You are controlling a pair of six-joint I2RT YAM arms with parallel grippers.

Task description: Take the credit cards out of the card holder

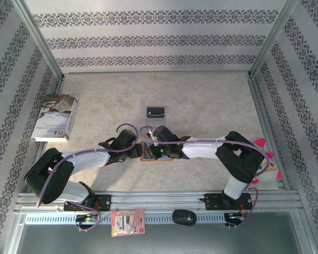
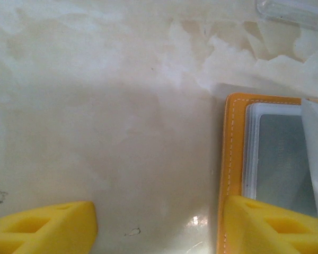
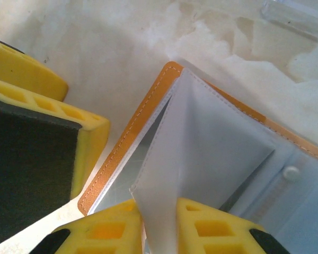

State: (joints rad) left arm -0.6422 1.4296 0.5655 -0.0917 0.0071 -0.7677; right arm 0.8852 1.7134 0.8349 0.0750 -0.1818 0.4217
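Observation:
The orange-tan card holder [image 1: 147,152] lies open on the table between my two grippers. In the left wrist view its stitched edge [image 2: 232,159] frames grey-blue pockets. My left gripper [image 2: 159,227] is open, its right finger [image 2: 275,225] resting on the holder's left edge. My right gripper [image 3: 159,230] is closing on a pale grey inner pocket leaf [image 3: 201,153] that is lifted off the holder [image 3: 127,140]. One black credit card [image 1: 156,111] with a white mark sits further back. Whether cards are in the pockets I cannot tell.
A clear plastic stand [image 3: 297,16] sits just beyond the holder. A book [image 1: 55,117] lies at the far left and a pink-and-white toy [image 1: 267,164] at the right edge. A red-and-white packet [image 1: 128,222] and a black object [image 1: 184,217] rest on the front rail.

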